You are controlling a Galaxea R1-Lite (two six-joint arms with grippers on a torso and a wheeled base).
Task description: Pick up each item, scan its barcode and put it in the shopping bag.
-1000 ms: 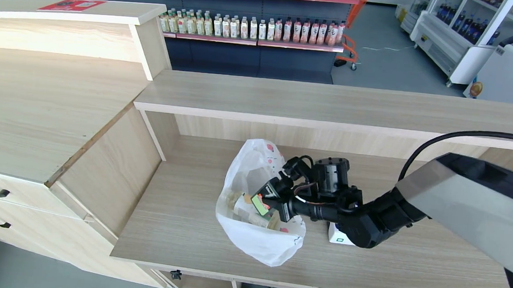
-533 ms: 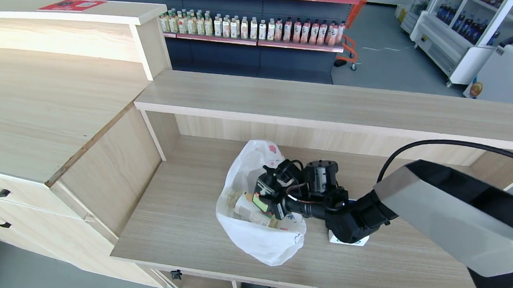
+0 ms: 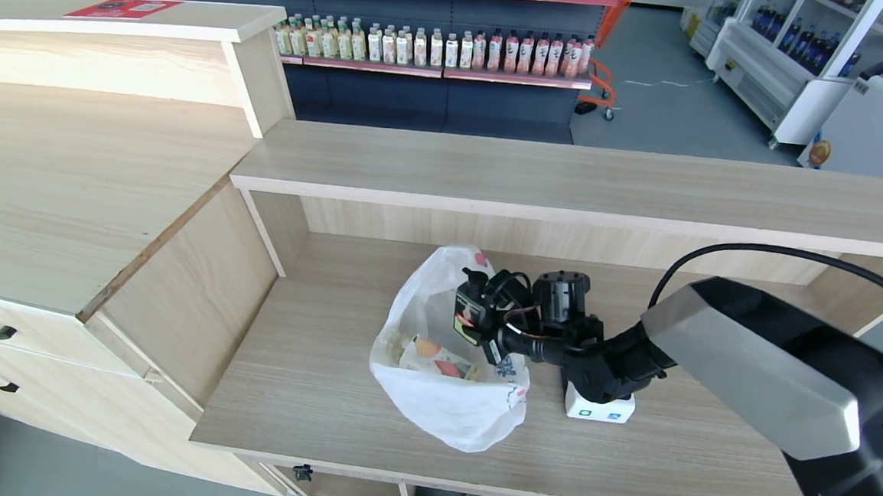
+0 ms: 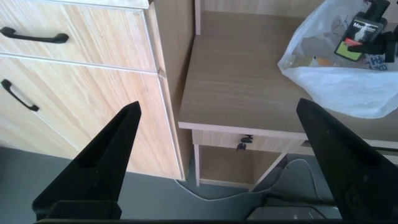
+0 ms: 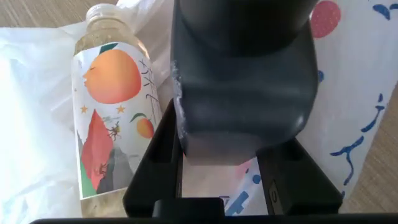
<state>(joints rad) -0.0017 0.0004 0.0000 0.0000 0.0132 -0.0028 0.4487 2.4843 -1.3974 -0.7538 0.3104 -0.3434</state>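
The low desk is boxed in on three sides. A raised counter runs along its far edge, a wood side panel closes its left, and a tall cabinet with drawers stands further left. Only the near edge is open. Bare wood lies to the left of the shopping bag and along the near strip, with more to the right past the arm. Store shelves stand well back, beyond the counter.

The shopping bag is white plastic and sits in the left part of the desk with its mouth gaping upward. Its near side sags toward the near edge but stays on the wood.

The right arm comes in from the right, low over the desk, with its forearm nearly level and its wrist bent toward the bag. The right gripper hangs over the right rim of the bag's mouth, just above what is inside. This claw is partly closed, gripping an item.

The left gripper hangs off the near left corner of the desk, higher than the desktop, facing the drawers. Its claw is spread wide and holds nothing.

A bottle with an orange fruit label lies on its side inside the bag, apart from the right gripper. A small white box stands on the desk just right of the bag, partly under the forearm.
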